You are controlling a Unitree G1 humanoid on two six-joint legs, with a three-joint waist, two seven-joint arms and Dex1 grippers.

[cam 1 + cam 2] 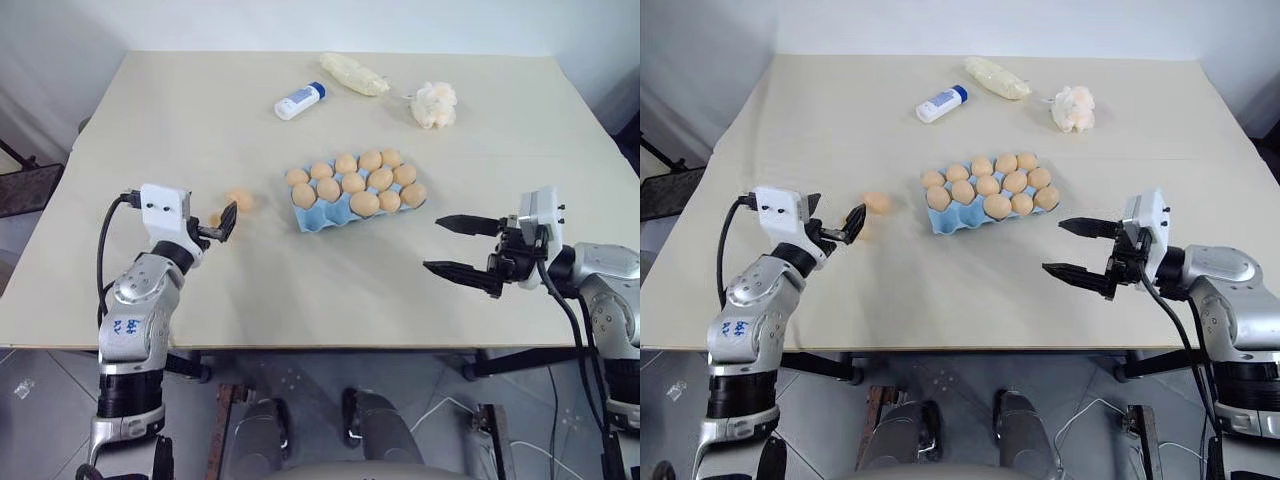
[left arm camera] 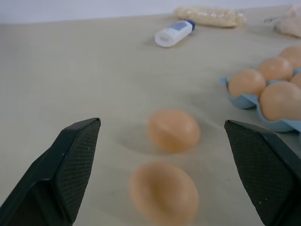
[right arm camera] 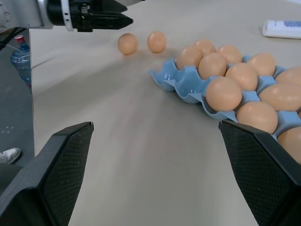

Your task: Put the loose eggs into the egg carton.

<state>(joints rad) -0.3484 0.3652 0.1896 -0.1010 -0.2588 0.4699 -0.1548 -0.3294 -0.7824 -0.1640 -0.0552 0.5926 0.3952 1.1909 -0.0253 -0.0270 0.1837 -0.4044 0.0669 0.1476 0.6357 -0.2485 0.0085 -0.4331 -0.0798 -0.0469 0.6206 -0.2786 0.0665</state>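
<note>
Two loose eggs (image 2: 173, 130) lie on the desk (image 1: 200, 110) before the left claw (image 2: 169, 174), jaws apart; next, close on the nearer, then carry it to the egg carton (image 1: 318, 218).

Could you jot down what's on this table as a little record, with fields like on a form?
Carton: light blue moulded pulp egg carton, mostly filled, front-left cups empty
Loose eggs: two orange-tan eggs on the table, left of the carton
Left end effector: open, by the loose eggs
Right end effector: open, right of the carton
Far edge: white bottle with blue cap, pale yellow bag, white fluffy wad
</note>
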